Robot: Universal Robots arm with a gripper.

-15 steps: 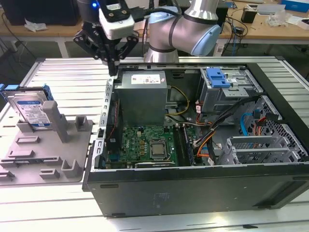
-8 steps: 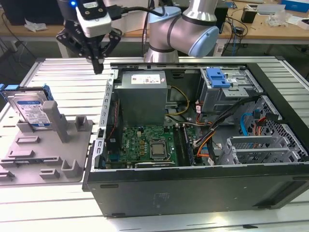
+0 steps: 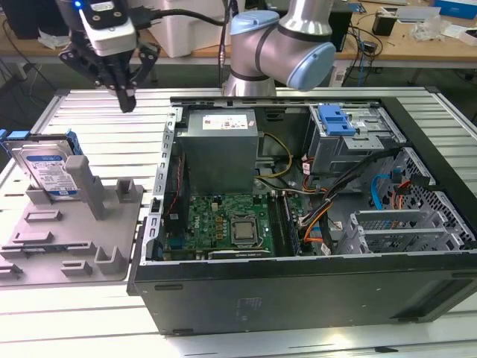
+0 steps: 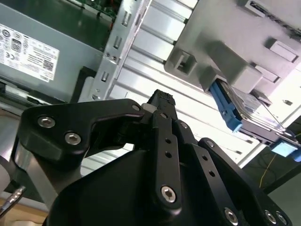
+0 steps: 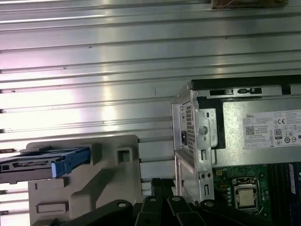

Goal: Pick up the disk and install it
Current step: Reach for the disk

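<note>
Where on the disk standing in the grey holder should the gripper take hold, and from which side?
Probably its free upper end, coming down from above and pinching across the two flat faces. The disk stands nearly upright in the grey holder, lower end seated, beside a post.

A silver tubular metal arm (image 3: pixel 302 19) with pale-blue joint caps (image 3: pixel 313 66) is seen. A black metal gripper (image 4: pixel 162 99), studded with silver screws (image 4: pixel 168 193), is topped by what seems a white camera block (image 3: pixel 108 19), fed by black cables (image 3: pixel 186 13).

The exterior view looks down, from some distance, on the open black computer case (image 3: pixel 298 298) and the grey plastic fixture (image 3: pixel 74 240). Both wrist views, close behind the black gripper (image 4: pixel 162 97), share these.
</note>
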